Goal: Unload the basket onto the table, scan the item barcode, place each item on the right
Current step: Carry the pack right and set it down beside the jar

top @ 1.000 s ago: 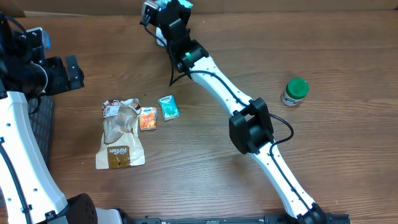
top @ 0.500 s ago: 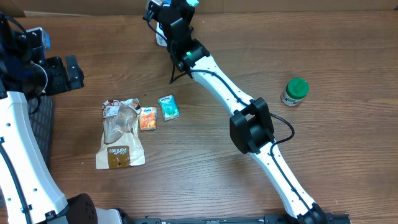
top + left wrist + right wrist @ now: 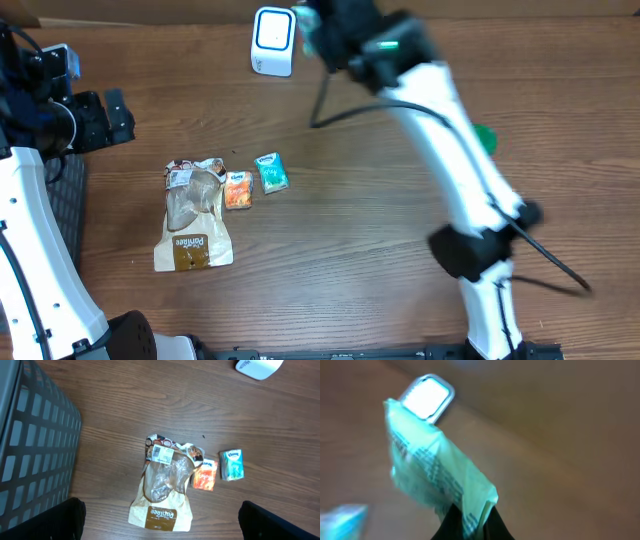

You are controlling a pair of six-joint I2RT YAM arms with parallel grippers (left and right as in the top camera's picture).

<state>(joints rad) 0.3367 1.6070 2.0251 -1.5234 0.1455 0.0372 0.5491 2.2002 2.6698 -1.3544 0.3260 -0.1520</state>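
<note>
Pinches a pale green printed plastic packet (image 3: 432,470) in tightly closed right tool (image 3: 470,522), aloft by white box scanner (image 3: 273,40) at far edge of brown wooden counter (image 3: 350,230); blurred, print unreadable, lower end hidden. Spreads left tool (image 3: 105,118) wide, empty, at left edge.

White arm links (image 3: 455,130), black joints (image 3: 470,250), black cables (image 3: 320,108)

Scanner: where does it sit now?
In the overhead view, the white scanner stands at the far edge of the table, just left of the right gripper.
</note>
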